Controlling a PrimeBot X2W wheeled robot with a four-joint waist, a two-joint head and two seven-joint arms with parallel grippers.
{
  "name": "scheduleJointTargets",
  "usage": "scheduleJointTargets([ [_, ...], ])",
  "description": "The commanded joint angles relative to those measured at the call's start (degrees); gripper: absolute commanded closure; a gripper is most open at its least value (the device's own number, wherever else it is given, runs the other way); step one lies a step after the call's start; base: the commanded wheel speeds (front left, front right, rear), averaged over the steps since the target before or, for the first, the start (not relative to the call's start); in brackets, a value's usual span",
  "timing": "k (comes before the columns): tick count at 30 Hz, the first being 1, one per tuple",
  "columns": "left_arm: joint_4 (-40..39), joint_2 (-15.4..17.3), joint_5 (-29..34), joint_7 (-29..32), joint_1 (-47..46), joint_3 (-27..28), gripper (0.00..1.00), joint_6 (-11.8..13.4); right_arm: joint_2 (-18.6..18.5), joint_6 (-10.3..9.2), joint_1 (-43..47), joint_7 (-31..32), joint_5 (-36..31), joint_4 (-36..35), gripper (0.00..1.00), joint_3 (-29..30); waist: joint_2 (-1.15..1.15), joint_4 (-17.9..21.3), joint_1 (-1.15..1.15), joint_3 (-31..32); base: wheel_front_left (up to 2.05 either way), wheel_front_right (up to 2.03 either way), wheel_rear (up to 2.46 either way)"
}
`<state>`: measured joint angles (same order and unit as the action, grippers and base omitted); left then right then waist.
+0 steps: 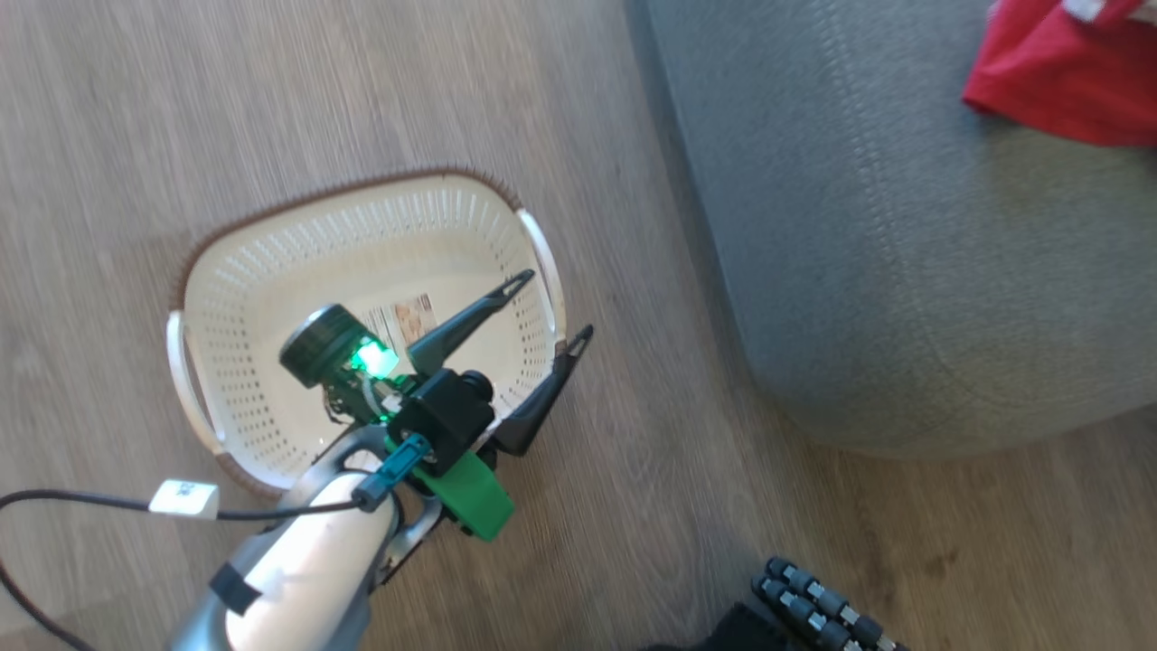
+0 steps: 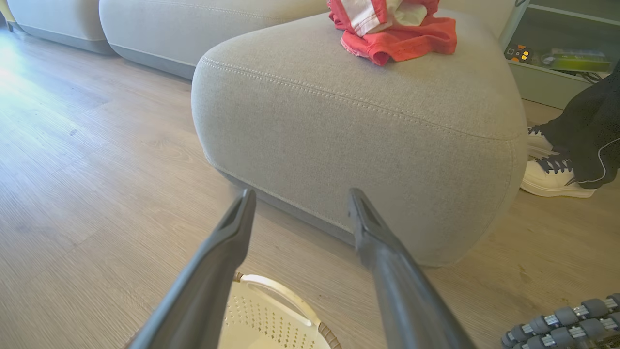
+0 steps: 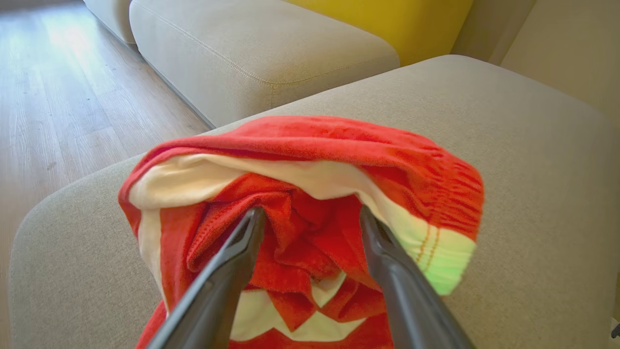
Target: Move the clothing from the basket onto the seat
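Note:
The clothing, a red-and-white bundle, lies on top of the grey seat. My right gripper stands open right over it, its fingers spread wide with bunched red fabric between them. The head view shows the red clothing at the seat's far right corner. The white perforated basket stands on the floor to the left of the seat, with just a label sticker on its bottom. My left gripper hangs open above the basket's right rim. It points at the seat's side, the clothing lying on top.
Wooden floor surrounds the basket. A person's white shoes and dark trouser leg stand to the right of the seat. My base's roller wheels are near the bottom. More grey cushions and a yellow one lie behind.

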<state>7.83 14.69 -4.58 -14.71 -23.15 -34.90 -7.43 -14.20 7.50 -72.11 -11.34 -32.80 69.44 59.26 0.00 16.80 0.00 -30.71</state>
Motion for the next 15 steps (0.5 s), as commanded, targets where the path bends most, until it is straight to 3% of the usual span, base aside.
scheduleJointTargets([
  [1, -1.58, -0.04, -0.45, -0.29, 0.58, 1.55, 0.0, -0.05, -1.12, -0.01, 0.13, -0.61, -0.55, -1.07, 0.0, -0.68, 0.0, 0.39, 0.0, 1.94, 0.0, 0.0, 0.0],
  [15, 0.46, -6.87, -1.45, -0.29, 4.73, 3.16, 0.0, -0.06, -1.25, -0.01, -0.84, -3.47, -0.15, 3.32, 0.0, -10.91, 0.0, 0.71, 0.0, 15.2, 0.0, 0.0, 0.0],
])
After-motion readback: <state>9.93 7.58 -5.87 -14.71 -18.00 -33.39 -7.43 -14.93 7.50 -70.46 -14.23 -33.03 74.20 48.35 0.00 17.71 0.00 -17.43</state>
